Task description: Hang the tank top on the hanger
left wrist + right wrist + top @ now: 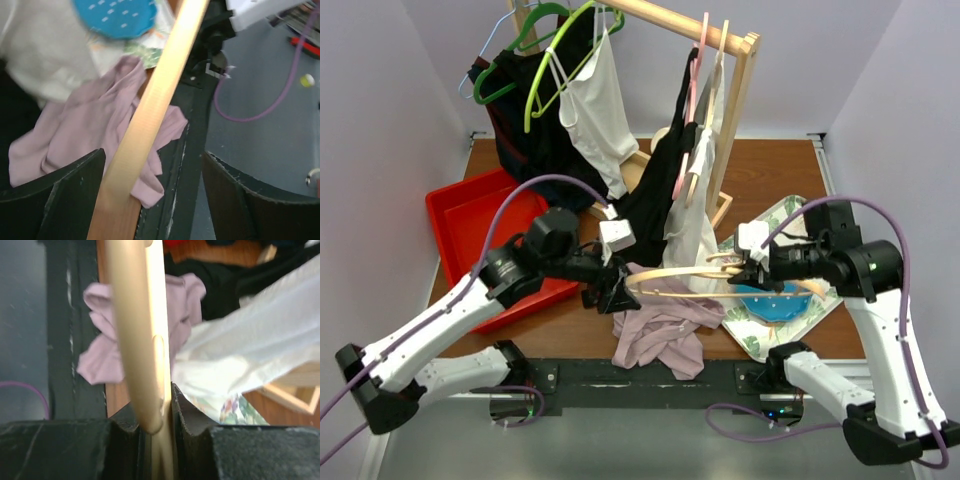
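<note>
The hanger point(680, 271) bars the way above the tank top point(660, 335). Hanging garments point(690, 235) crowd behind, red bin point(470, 215) left, tray point(745, 330) right. Bare table point(775, 170) far right lies open.

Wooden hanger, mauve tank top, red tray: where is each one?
hanger point(150, 107), left wrist view, middle of its wooden bar.
tank top point(660, 335), top view, crumpled middle of the fabric.
red tray point(468, 215), top view, bare floor.

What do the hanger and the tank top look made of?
The hanger: probably pale wood with a smooth, perhaps varnished finish; it shows a warm tan tone and a light sheen along the arm. The tank top: thin, soft, matte mauve fabric; it lies crumpled in loose folds. The fibre cannot be told.
</note>
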